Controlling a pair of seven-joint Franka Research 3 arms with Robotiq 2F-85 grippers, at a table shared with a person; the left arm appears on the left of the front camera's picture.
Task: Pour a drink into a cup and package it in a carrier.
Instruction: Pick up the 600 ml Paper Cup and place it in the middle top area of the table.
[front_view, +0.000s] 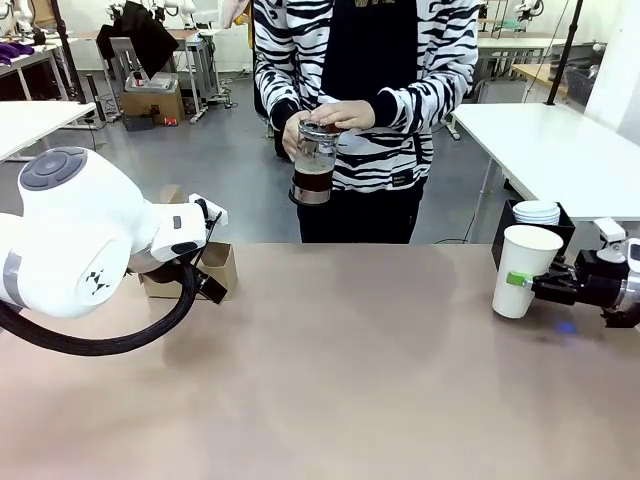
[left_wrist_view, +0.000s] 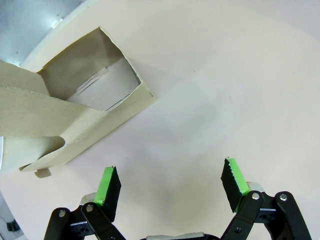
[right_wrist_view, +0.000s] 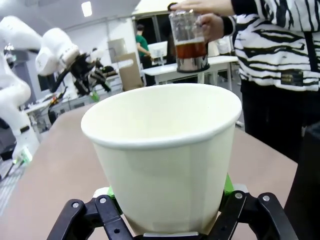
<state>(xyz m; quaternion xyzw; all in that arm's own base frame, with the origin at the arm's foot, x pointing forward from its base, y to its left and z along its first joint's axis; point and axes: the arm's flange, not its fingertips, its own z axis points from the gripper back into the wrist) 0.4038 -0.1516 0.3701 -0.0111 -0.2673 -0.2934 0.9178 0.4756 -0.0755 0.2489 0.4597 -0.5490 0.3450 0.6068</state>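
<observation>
Table (front_view: 330, 400): your left gripper (left_wrist_view: 172, 182) gapes empty beside carrier (left_wrist_view: 75, 112)
Right gripper (front_view: 522, 282): clamps cup (front_view: 528, 255) upright, ready for pouring

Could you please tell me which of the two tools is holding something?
The right tool, shut on the white cup; the left tool hangs open beside the carrier.

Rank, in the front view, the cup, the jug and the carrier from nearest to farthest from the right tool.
1. The cup, held in the right tool, right side.
2. The jug, held by the person, centre.
3. The carrier, left side.
</observation>
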